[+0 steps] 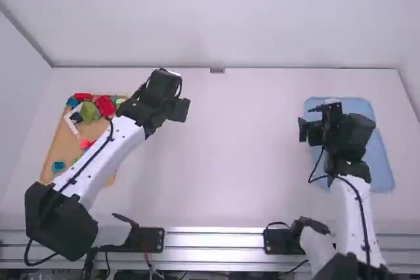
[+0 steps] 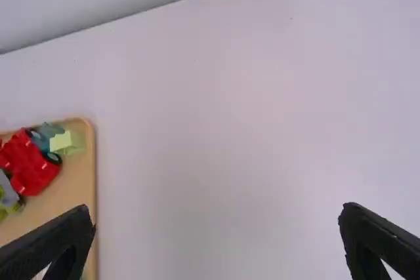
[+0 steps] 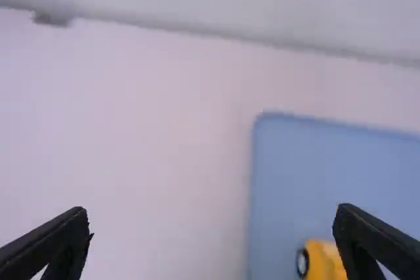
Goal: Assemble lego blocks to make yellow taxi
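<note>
On blue tray [image 3: 295, 175], yellow wheeled block [image 3: 319, 261], prob. set apart from loose blocks [image 2: 29, 165] on wooden tray [image 2: 51, 209] for easy build. L end effector [image 2: 218, 214], R end effector [image 3: 211, 216]: both open, empty, prob. ready for pick.

I take this for a robotics lab, or a test booth set up like one. From my end I see two robot arms, the left arm [image 1: 108, 159] and the right arm [image 1: 357, 218], with black cables [image 1: 92, 176] running along them. A slotted metal rail [image 1: 216, 235] crosses the near side of a plain white table [image 1: 230, 155], and bare pale walls [image 1: 230, 18] stand left, far and right.
</note>
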`<move>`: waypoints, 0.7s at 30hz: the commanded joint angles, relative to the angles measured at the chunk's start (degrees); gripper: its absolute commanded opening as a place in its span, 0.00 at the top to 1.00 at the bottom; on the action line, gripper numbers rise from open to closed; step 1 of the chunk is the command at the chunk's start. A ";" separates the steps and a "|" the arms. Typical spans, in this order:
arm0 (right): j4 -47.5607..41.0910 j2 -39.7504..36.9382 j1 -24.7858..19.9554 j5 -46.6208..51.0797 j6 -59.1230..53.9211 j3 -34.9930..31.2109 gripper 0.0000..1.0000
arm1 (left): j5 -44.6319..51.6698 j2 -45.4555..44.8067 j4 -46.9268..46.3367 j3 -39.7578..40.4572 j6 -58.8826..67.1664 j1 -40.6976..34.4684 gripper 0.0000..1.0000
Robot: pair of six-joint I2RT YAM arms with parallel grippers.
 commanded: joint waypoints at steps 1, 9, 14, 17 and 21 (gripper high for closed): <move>-0.20 -3.65 4.26 2.08 1.42 -0.13 0.02 | 0.48 -1.92 -0.15 0.22 0.52 -0.35 0.01; -0.11 -10.69 17.81 7.48 -6.16 -0.13 0.01 | 11.85 -7.96 2.16 -2.40 11.56 -0.37 0.01; 2.21 -13.44 17.38 11.23 -7.83 -2.56 0.06 | 14.13 -11.12 4.43 -4.75 10.20 1.98 0.05; 2.90 -15.42 15.40 13.21 -5.85 -4.53 0.09 | 15.96 -12.94 6.25 -6.58 8.37 3.81 0.08; 2.90 -19.27 15.27 17.06 -2.00 -8.39 0.16 | 16.75 -16.35 9.66 -9.99 4.96 7.22 0.14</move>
